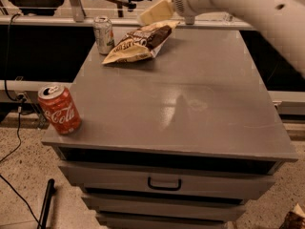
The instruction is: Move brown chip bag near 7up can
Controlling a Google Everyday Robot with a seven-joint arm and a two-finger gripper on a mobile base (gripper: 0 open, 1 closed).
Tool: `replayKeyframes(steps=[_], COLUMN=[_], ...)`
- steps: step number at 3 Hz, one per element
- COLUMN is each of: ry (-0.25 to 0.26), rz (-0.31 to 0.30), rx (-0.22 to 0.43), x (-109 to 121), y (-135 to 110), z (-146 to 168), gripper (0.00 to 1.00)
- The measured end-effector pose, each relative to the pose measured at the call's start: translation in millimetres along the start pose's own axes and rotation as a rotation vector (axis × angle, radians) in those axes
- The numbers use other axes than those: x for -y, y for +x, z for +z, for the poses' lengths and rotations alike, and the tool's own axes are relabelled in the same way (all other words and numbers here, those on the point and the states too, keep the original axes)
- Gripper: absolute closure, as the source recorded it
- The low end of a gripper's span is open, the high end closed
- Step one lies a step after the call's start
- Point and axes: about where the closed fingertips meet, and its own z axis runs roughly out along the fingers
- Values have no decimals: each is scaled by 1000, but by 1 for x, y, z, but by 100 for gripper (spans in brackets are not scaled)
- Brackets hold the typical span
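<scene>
Speckled floor (19, 185) and a black cable (17, 136) lie at 8 o'clock, below a gray drawer cabinet with one handle (164, 183). Its flat top (190, 104) is bare from the centre to the right edge. There are two cans and one bag. The Coca-Cola can (59, 109) stands upright at the 8 o'clock corner. The brown chip bag (140, 42) lies flat at 11 o'clock, just beside the upright 7up can (103, 34) at the far left edge. The gripper (155, 12) hangs over the bag's far end; whether it is clenched or released cannot be told.

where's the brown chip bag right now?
In the camera view the brown chip bag lies at the far-left corner of the grey cabinet top, just right of the 7up can. The gripper hangs just above the bag's far end.
</scene>
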Motion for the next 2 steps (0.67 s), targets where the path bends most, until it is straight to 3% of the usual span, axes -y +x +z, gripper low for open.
replayKeyframes(steps=[1, 2], ry=[96, 96], rz=[-19, -19], rx=[-39, -39], x=[35, 35], y=[-7, -7], z=[-61, -61], gripper=[0, 0])
